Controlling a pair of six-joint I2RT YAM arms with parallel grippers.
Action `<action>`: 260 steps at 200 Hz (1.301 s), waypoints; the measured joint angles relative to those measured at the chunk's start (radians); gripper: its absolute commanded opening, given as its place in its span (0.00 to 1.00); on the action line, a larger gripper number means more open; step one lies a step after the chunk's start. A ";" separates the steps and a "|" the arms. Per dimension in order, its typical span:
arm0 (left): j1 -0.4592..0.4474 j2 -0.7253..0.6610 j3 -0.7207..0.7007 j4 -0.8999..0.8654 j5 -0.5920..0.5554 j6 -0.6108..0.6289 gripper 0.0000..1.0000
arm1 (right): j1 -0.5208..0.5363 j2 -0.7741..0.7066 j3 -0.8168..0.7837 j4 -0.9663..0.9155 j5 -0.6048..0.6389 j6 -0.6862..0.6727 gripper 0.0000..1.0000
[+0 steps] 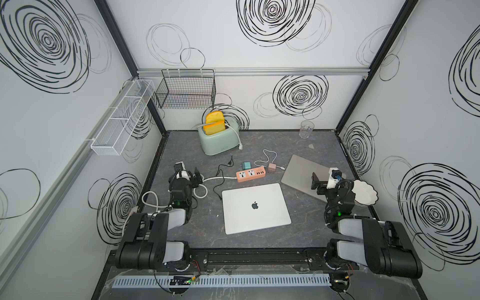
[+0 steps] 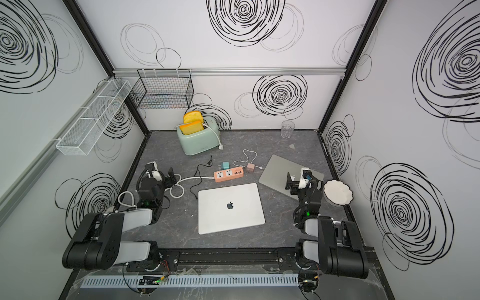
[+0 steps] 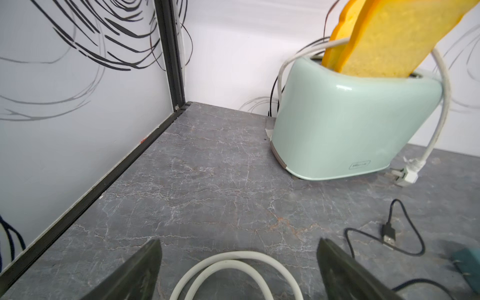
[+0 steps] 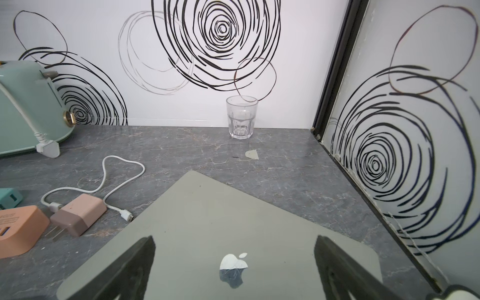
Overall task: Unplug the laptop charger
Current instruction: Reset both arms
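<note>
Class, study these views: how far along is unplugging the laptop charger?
Looks done: pink charger lies beside the power strip, prongs bare, cable end free. In hand: nothing; left gripper and right gripper open. Left: maybe the black cable reaching the silver laptop; connection unclear.

1. You see only part of the grey laptop (image 1: 297,171); the right arm (image 1: 337,197) covers its near side.
2. The picture edge cuts off the orange power strip (image 4: 18,228) in the right wrist view.
3. The black cable (image 1: 215,187) meets the silver laptop (image 1: 255,207) at a spot too small to make out.
</note>
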 measured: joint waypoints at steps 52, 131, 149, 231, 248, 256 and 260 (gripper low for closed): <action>-0.049 0.066 -0.037 0.177 0.047 0.067 0.97 | 0.068 0.158 0.061 0.027 -0.011 -0.032 0.99; -0.066 0.086 -0.051 0.240 0.038 0.093 0.97 | 0.051 0.213 0.125 0.019 0.036 -0.006 0.99; -0.067 0.086 -0.051 0.241 0.035 0.094 0.97 | 0.051 0.213 0.125 0.018 0.036 -0.005 0.99; -0.071 0.086 -0.055 0.242 0.025 0.097 0.97 | 0.051 0.213 0.125 0.015 0.032 -0.005 0.99; -0.071 0.086 -0.055 0.242 0.024 0.097 0.97 | 0.046 0.213 0.129 0.010 0.027 -0.005 0.99; -0.071 0.086 -0.055 0.242 0.023 0.097 0.97 | 0.046 0.213 0.130 0.009 0.025 -0.005 0.99; -0.071 0.086 -0.055 0.242 0.023 0.097 0.97 | 0.045 0.213 0.130 0.008 0.024 -0.005 0.99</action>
